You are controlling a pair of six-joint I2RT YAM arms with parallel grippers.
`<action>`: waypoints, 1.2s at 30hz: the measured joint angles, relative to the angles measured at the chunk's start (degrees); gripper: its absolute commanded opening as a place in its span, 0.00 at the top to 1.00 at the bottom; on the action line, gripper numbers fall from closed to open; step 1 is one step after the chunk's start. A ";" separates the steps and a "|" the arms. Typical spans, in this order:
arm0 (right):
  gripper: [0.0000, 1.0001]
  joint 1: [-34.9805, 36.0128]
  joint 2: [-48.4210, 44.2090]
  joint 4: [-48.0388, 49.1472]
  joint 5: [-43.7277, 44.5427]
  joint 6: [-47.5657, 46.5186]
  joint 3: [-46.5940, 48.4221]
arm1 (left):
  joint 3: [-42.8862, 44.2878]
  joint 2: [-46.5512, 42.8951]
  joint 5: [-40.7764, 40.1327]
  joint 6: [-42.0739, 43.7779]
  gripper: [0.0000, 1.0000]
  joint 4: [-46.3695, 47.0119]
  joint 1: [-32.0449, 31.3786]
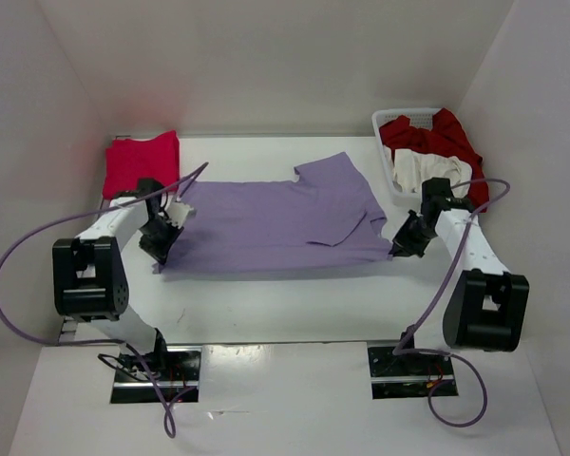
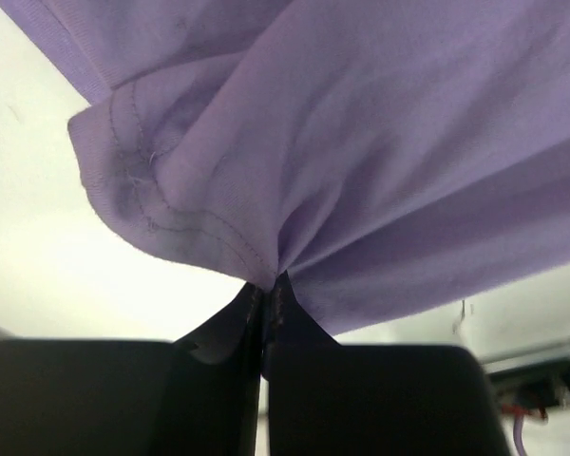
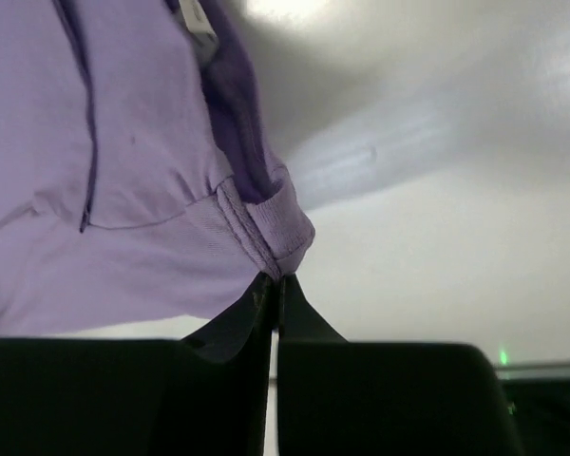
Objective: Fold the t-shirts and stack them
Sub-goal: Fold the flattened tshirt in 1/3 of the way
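Note:
A lavender purple t-shirt (image 1: 275, 223) lies spread across the middle of the table. My left gripper (image 1: 161, 255) is shut on its near-left hem corner; in the left wrist view the purple cloth (image 2: 342, 171) bunches into my left gripper (image 2: 271, 285). At the shirt's near-right corner my right gripper (image 1: 396, 249) is shut on the collar. The right wrist view shows that stitched collar (image 3: 256, 228) pinched in my right gripper (image 3: 275, 280). A folded magenta-pink t-shirt (image 1: 141, 161) lies at the back left. The dark red t-shirt (image 1: 446, 138) and the cream white t-shirt (image 1: 429, 171) lie in the basket.
A white lattice basket (image 1: 388, 161) stands at the back right, beside the right arm. White walls close the table at the back and both sides. Purple cables loop from both arms down to the base plates (image 1: 157, 366) at the near edge.

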 measured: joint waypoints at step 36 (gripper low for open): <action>0.22 23.74 -8.85 -16.20 7.89 13.77 3.85 | 18.78 -6.56 -30.03 4.94 0.41 -18.25 -9.49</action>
